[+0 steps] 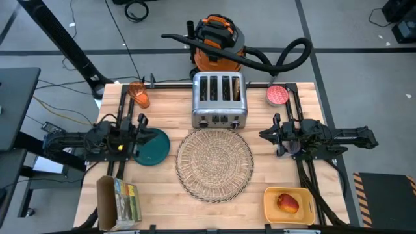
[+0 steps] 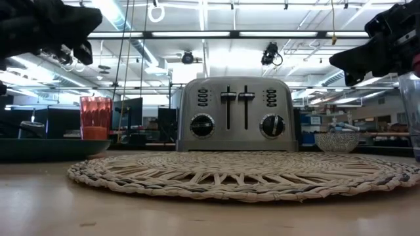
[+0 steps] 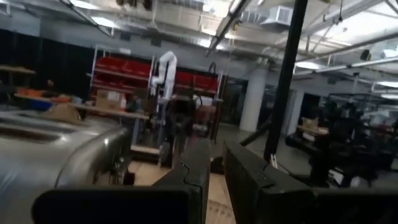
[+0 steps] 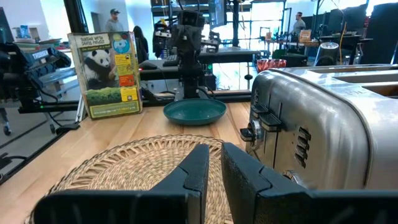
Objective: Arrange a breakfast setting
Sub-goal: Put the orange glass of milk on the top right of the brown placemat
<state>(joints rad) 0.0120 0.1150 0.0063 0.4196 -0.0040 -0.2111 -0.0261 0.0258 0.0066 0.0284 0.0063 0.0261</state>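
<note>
A straw mat (image 1: 214, 162) lies on the wooden table (image 1: 162, 188) before the toaster (image 1: 220, 101). Both the left gripper (image 1: 140, 136) and right gripper (image 1: 268, 134) hover beside the toaster, fingers nearly together, empty. Behind the toaster stands an orange vacuum (image 1: 218, 39).

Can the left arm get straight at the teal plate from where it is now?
Probably yes. The left gripper hangs at the near edge of the teal plate, fingers nearly shut and empty, with nothing lying between them; the woven placemat sits clear to the side.
</note>
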